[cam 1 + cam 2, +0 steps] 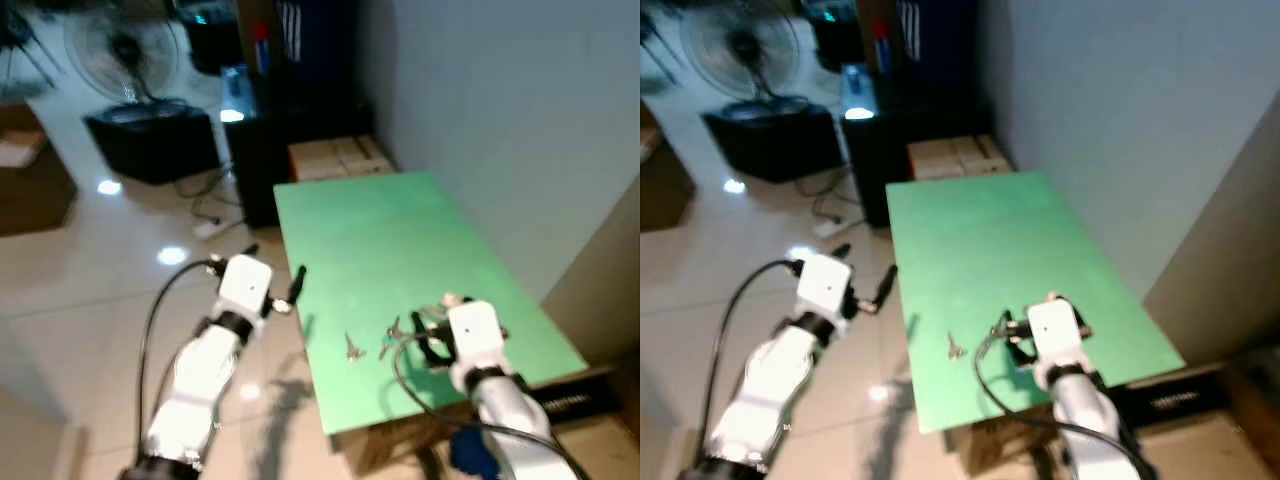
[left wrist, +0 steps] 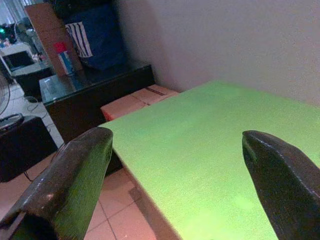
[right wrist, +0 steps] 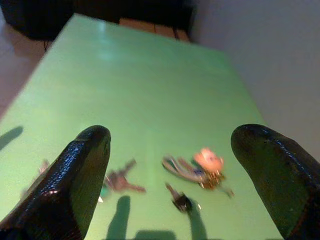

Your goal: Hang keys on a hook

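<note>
Green table [image 1: 400, 240], scattered keys [image 3: 192, 170] beneath spread right end effector [image 3: 170, 170].

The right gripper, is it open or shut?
Open. The right gripper has its two black fingers spread wide above the keys, which lie loose on the green table.

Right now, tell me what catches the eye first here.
The bright green table against the grey wall dominates. Near its front edge lie scattered keys, with the right gripper open well above them. The left gripper hovers open off the table's left edge, over the floor.
</note>
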Tool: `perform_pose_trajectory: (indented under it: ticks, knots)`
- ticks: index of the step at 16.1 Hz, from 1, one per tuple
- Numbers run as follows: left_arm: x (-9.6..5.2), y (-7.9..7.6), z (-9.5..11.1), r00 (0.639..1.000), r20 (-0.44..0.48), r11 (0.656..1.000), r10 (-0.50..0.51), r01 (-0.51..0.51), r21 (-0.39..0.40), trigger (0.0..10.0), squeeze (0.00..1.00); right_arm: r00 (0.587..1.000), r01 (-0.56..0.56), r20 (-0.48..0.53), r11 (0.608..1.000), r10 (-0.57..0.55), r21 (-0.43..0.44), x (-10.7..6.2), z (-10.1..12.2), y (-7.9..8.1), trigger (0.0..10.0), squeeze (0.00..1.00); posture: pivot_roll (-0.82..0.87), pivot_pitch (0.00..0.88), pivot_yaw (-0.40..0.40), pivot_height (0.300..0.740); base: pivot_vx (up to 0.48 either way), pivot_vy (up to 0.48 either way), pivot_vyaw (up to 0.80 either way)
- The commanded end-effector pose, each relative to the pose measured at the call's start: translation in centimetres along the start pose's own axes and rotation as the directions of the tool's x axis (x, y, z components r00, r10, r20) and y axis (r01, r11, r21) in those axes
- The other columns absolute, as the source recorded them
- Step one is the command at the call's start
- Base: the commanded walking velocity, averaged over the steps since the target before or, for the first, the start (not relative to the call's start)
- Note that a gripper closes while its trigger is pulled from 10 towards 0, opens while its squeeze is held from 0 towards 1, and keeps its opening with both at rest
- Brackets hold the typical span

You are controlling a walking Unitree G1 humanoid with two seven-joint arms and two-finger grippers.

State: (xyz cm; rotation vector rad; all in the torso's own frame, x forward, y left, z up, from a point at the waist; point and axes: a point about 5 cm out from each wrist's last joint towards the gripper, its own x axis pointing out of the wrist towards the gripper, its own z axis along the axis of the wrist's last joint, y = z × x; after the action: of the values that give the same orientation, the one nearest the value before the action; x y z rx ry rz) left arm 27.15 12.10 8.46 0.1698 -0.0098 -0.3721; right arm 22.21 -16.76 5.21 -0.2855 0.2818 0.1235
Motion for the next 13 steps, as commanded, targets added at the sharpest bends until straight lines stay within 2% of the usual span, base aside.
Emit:
perform_pose_trajectory:
  ticks: [1, 7, 10, 13]
  knots:
    - [0.4, 0.3, 0.5, 1.000, 0.010, 1.000, 0.003, -0.003, 0.018, 10.0, 0.00, 1.000, -0.011, 0.004, 1.000, 0.011, -0.004, 0.1, 0.1, 0.2, 10.0, 0.00, -0.15, 0.000, 0.037, 0.740, 0.000, 0.000, 0.00]
    - [0.5, 0.0, 0.4, 1.000, 0.007, 1.000, 0.007, -0.007, 0.025, 10.0, 0.00, 1.000, -0.009, 0.002, 1.000, 0.009, -0.020, 0.5, 0.1, 0.3, 10.0, 0.00, -0.14, 0.000, 0.035, 0.740, 0.000, 0.000, 0.00]
    - [0.4, -0.2, 0.5, 1.000, 0.021, 1.000, -0.009, 0.009, 0.008, 10.0, 0.00, 0.997, -0.077, 0.010, 0.995, 0.077, -0.058, 0.4, 0.2, 0.7, 10.0, 0.00, -0.14, 0.000, 0.035, 0.740, 0.000, 0.000, 0.00]
    - [-0.1, -0.8, 0.4, 0.997, 0.023, 0.997, -0.078, 0.078, 0.020, 10.0, 0.00, 0.994, -0.107, -0.011, 0.992, 0.107, -0.074, 0.2, -0.1, 1.0, 10.0, 0.00, -0.14, 0.000, 0.036, 0.740, 0.182, 0.000, 0.80]
